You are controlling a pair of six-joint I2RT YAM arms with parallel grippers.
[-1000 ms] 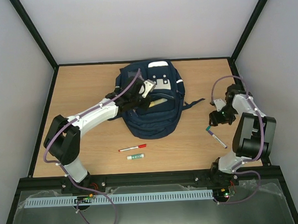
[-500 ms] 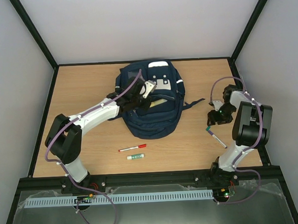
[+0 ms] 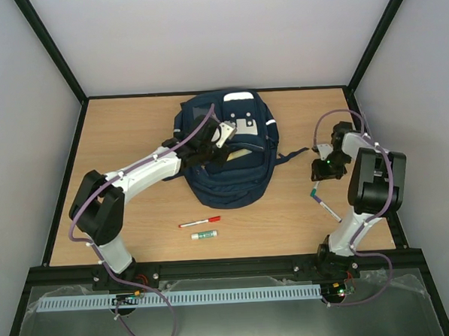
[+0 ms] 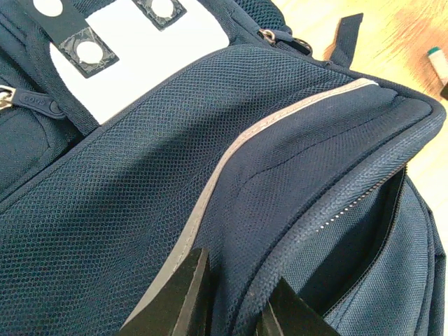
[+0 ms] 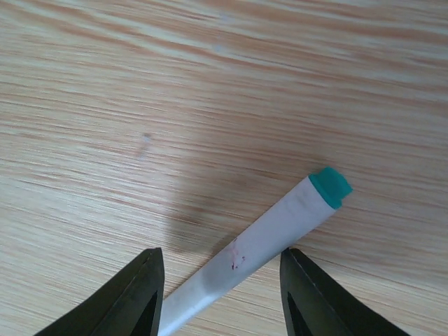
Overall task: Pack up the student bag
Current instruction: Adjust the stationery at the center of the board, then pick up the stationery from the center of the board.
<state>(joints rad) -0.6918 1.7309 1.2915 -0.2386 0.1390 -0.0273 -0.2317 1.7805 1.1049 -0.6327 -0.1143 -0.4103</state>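
The left arm stretches diagonally to the far middle of the table point(image 3: 124, 128), where the student bag point(image 3: 233, 184) lies by the far edge. The left gripper point(image 4: 234, 297) pinches a fold of its pocket rim, which only the wrist view shows. Near the front lie a red pen point(image 3: 199, 222) and a small white tube point(image 3: 204, 234). Past a strip of bare wood, the right arm is bent tight by the right edge, and the right gripper point(image 5: 221, 255) has its fingers spread astride a white marker point(image 5: 280, 224).

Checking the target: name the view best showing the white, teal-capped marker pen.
Right wrist: the white, teal-capped marker pen lies large between the right hand's fingers. Top external shows it tiny; left wrist, only its tip at the edge.
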